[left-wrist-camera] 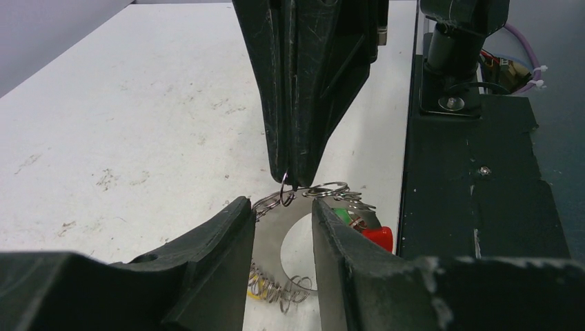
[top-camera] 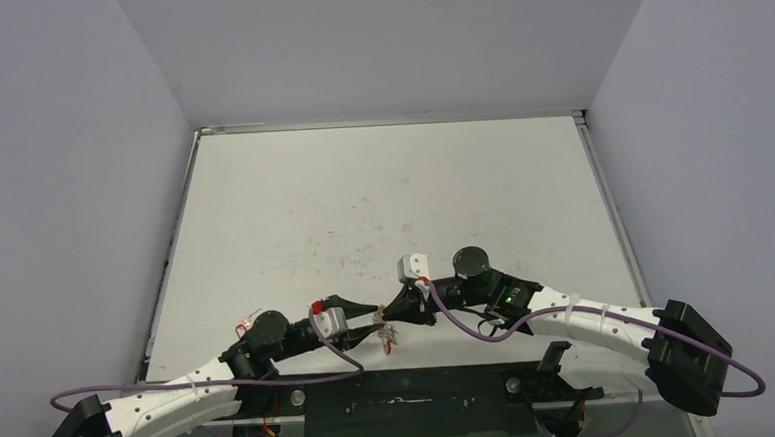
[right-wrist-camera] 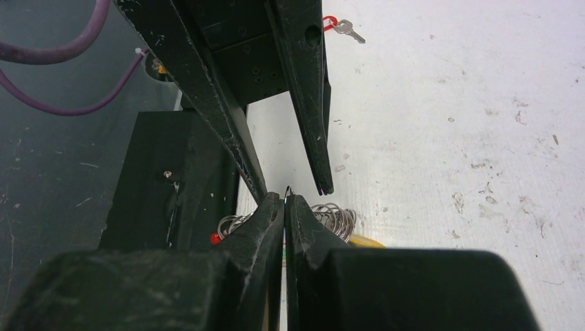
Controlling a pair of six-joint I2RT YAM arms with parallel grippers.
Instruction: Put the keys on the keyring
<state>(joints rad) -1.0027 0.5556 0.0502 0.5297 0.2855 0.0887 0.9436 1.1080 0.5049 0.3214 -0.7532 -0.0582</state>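
At the table's [top-camera: 382,199] near edge, the right gripper [left-wrist-camera: 290,181] pinches a thin wire loop [left-wrist-camera: 285,193] beside the keyring [left-wrist-camera: 327,186]; the left gripper [left-wrist-camera: 279,204] holds its jaws apart. So fine a pinch could slip, dropping the keys [left-wrist-camera: 357,224].

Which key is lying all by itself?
The red-tagged key, alone on the table; the other keys are bunched together.

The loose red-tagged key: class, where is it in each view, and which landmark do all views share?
Top external: loose key at lower left, beside the left arm.
Left wrist: not in view.
Right wrist: key at the top edge, right of centre.
Shared landmark: the bunch of wire rings, low and central in all three.
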